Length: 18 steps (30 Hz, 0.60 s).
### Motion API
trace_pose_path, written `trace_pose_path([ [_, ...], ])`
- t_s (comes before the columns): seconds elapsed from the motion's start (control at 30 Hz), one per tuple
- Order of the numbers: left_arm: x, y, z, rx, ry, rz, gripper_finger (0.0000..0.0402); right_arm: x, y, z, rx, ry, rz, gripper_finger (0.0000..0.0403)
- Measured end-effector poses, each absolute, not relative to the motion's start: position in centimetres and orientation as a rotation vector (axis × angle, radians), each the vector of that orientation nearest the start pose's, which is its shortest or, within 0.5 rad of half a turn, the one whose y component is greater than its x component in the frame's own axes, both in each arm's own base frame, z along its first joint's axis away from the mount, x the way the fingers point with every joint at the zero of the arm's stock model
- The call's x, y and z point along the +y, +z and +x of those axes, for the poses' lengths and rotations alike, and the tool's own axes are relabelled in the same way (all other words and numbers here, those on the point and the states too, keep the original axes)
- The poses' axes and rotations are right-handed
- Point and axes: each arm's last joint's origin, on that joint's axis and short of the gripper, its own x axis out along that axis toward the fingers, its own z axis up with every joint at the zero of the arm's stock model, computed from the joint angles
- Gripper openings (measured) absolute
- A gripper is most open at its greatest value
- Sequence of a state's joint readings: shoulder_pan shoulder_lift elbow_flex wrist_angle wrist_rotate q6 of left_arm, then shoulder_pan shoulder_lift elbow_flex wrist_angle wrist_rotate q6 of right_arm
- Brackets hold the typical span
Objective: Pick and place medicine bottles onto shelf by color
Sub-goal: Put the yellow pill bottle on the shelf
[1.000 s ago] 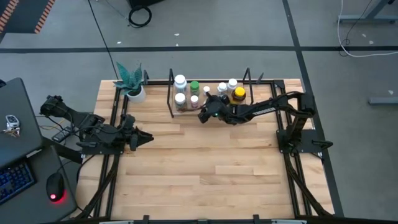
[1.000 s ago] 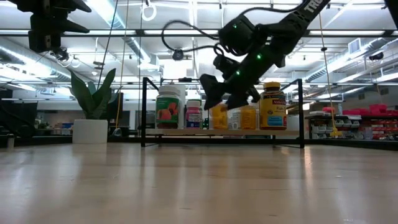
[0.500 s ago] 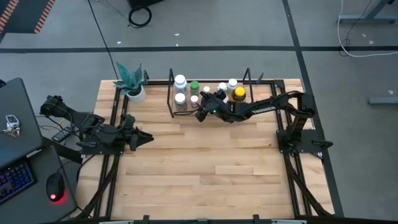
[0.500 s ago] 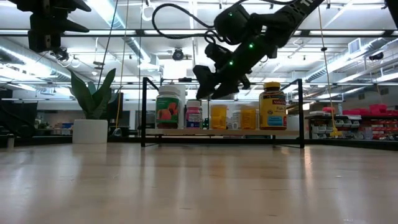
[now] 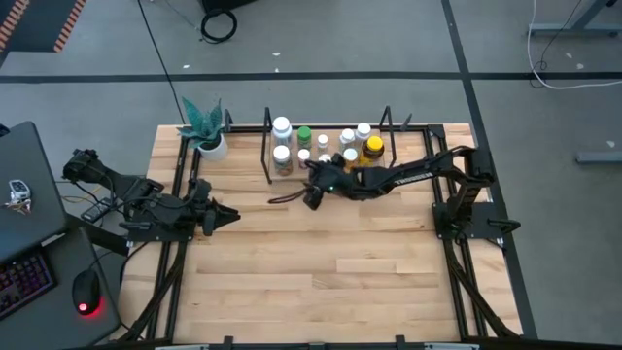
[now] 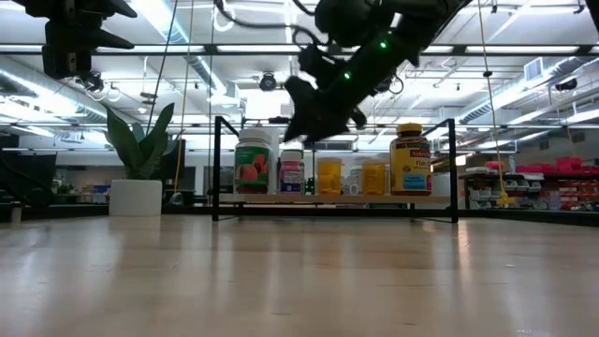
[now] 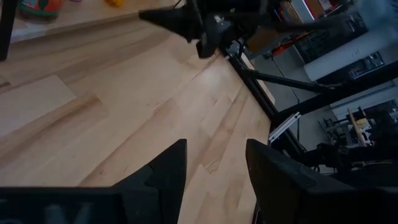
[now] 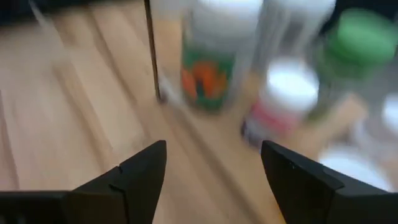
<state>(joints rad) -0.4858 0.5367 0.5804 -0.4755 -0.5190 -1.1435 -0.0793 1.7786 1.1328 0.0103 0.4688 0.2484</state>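
Wooden tabletop (image 5: 321, 262) fills the middle of the high view. At its upper edge the shelf (image 5: 267, 156) holds the bottles (image 5: 282, 128) in a cluster. The right pincer (image 5: 313, 194) sits just below the shelf in the frame, empty. The left pincer (image 5: 225, 215) waits at centre left, well apart from the shelf.

Low view: the shelf (image 6: 217, 168) stands mid-frame with the bottles (image 6: 409, 159) in a row on its pale base; the right pincer (image 6: 309, 122) hangs above them at upper centre. A plant (image 6: 140, 159) stands at left.

Left wrist view: its fingers (image 7: 165, 171) are parted over bare wood, holding nothing.

Right wrist view: fingers (image 8: 140, 171) spread wide and empty, with a green-capped bottle (image 8: 354, 43) at upper right.
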Motion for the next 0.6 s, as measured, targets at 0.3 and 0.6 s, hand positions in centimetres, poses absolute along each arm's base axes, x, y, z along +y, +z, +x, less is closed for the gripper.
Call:
trace_pose_path([
  [0.3,-4.3,26.9,11.2,0.319,0.245,-0.913,0.0172,-4.0,18.6,36.1,0.799,-0.629,0.208,0.0235],
  [0.6,-4.3,26.9,11.2,0.317,0.246,-0.913,0.0172,-5.2,18.5,35.8,0.79,-0.708,0.194,0.0224],
])
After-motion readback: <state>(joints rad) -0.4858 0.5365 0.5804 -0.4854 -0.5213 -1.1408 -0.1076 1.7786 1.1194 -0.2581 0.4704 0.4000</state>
